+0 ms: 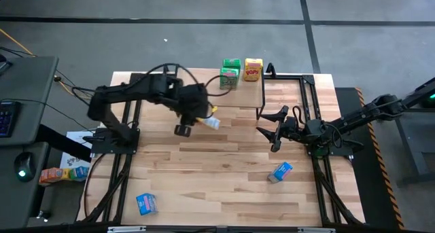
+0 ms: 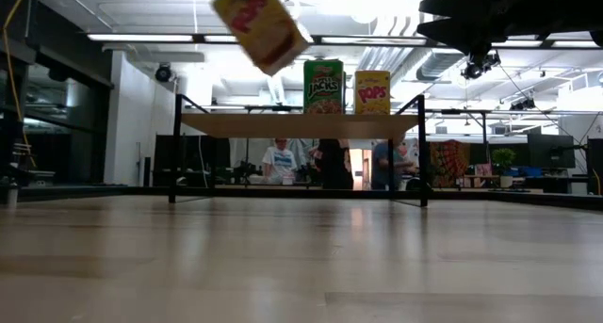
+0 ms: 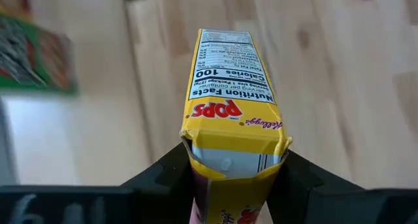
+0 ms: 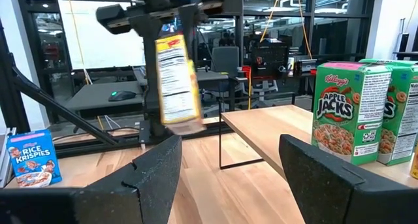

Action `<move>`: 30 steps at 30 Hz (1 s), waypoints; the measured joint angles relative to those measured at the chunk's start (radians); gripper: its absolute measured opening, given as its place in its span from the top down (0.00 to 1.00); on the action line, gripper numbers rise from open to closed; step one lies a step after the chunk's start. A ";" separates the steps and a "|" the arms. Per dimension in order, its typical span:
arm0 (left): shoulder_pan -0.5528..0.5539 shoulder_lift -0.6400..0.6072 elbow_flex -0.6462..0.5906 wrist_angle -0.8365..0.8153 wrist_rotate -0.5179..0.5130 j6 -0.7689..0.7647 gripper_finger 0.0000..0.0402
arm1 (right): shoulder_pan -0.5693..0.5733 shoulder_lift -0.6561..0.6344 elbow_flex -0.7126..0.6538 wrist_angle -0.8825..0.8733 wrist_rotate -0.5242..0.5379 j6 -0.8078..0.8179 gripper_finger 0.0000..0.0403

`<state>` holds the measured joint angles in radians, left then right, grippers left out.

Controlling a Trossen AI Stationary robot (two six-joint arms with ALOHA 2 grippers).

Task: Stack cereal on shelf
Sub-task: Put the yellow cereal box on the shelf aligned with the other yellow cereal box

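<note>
I have the left gripper clamped on a yellow Pops box, holding it in the air above the table, just off the shelf on its near side. The box hangs tilted (in the low view it sits higher than the shelf board, with one corner down). On the shelf's far end stand three boxes: two green Apple Jacks boxes side by side and touching, and a second yellow Pops box just beside them. My right gripper hovers with its fingers spread and nothing between them, at the shelf's near edge. Two blue Rice Krispies boxes lie on the table, both well apart from the shelf: one on the near side of the right gripper, the other by the table's near edge on the left-arm side.
</note>
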<state>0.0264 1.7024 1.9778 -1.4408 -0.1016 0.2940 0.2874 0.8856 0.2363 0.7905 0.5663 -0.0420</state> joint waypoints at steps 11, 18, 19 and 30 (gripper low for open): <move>0.051 0.183 0.219 0.093 -0.014 0.187 0.66 | 0.000 0.000 0.000 0.000 -0.021 0.018 0.38; 0.108 0.240 0.220 0.122 -0.015 0.216 0.66 | 0.000 0.000 0.000 0.015 -0.021 0.017 0.38; 0.116 0.246 0.220 0.127 -0.015 0.217 0.66 | 0.000 0.000 0.000 0.025 -0.021 0.016 0.38; 0.166 0.266 0.220 0.188 -0.015 0.251 0.66 | 0.000 -0.001 0.000 0.059 -0.021 -0.010 0.38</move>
<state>0.1923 1.9686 2.1975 -1.2526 -0.1162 0.5449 0.2875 0.8848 0.2363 0.8497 0.5457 -0.0525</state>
